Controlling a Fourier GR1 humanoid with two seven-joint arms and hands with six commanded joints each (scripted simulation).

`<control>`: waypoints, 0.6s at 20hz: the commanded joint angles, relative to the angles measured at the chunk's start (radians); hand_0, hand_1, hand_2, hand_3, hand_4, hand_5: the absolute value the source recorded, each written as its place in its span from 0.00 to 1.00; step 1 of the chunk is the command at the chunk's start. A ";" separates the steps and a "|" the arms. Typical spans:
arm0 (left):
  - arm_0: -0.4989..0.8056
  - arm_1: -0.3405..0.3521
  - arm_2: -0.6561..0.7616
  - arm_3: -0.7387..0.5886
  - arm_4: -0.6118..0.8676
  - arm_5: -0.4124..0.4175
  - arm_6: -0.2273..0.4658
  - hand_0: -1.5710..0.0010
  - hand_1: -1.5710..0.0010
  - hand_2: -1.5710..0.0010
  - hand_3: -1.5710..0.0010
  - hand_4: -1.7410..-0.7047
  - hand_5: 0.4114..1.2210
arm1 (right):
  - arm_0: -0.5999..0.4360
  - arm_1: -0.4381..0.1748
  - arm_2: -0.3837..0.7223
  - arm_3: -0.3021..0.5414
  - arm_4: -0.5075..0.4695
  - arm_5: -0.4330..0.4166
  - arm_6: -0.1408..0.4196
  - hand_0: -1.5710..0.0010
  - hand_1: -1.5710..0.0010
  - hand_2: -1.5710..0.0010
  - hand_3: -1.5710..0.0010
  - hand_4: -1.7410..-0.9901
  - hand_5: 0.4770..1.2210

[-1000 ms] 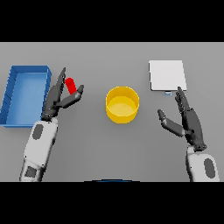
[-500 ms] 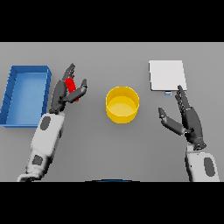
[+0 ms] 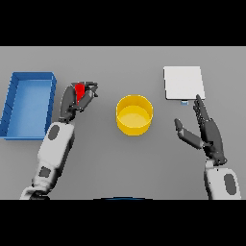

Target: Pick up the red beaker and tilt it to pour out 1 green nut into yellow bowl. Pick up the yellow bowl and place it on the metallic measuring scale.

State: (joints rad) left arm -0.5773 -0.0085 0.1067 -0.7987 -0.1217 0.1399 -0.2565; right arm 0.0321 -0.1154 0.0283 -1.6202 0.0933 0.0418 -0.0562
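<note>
From my seat I saw the left hand (image 3: 76, 102) with its fingers and thumb curled round the red beaker (image 3: 79, 91), gripping it; only a patch of red showed between the dark fingers. I could not tell whether the beaker was clear of the table (image 3: 120, 62) or touching it. It sat just right of the blue bin (image 3: 29, 82) and well left of the yellow bowl (image 3: 135, 115). I could not make out a nut anywhere. The right hand (image 3: 206, 132) lay open on its side of the table, fingers straight and pointing away, thumb spread toward the bowl, holding nothing. Its fingertips were just below the scale (image 3: 184, 82), a pale square plate at the far right. The bowl stood between the two hands, touched by neither.
</note>
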 commanded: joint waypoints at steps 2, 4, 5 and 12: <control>0.009 0.005 -0.020 -0.010 -0.012 0.003 -0.019 0.07 0.07 0.07 0.13 0.19 0.94 | 0.002 0.003 0.005 -0.014 0.007 -0.006 -0.009 1.00 1.00 1.00 1.00 0.60 0.23; -0.005 0.012 -0.027 -0.029 -0.021 0.011 -0.004 0.04 0.04 0.04 0.08 0.21 0.96 | 0.007 0.001 0.004 -0.011 0.008 -0.005 -0.016 1.00 1.00 1.00 1.00 0.60 0.23; 0.000 0.010 -0.031 -0.042 -0.024 0.006 -0.002 0.03 0.04 0.04 0.07 0.22 0.97 | 0.003 0.004 0.008 -0.010 0.011 -0.006 -0.008 1.00 1.00 1.00 1.00 0.60 0.24; 0.003 0.044 -0.082 -0.204 -0.079 -0.008 0.096 0.01 0.01 0.01 0.01 0.24 0.99 | -0.007 0.010 0.013 -0.001 0.027 -0.016 -0.011 1.00 1.00 1.00 1.00 0.60 0.25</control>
State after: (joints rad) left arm -0.5744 0.0354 0.0247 -1.0030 -0.2007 0.1309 -0.1628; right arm 0.0243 -0.1056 0.0418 -1.6210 0.1201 0.0256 -0.0671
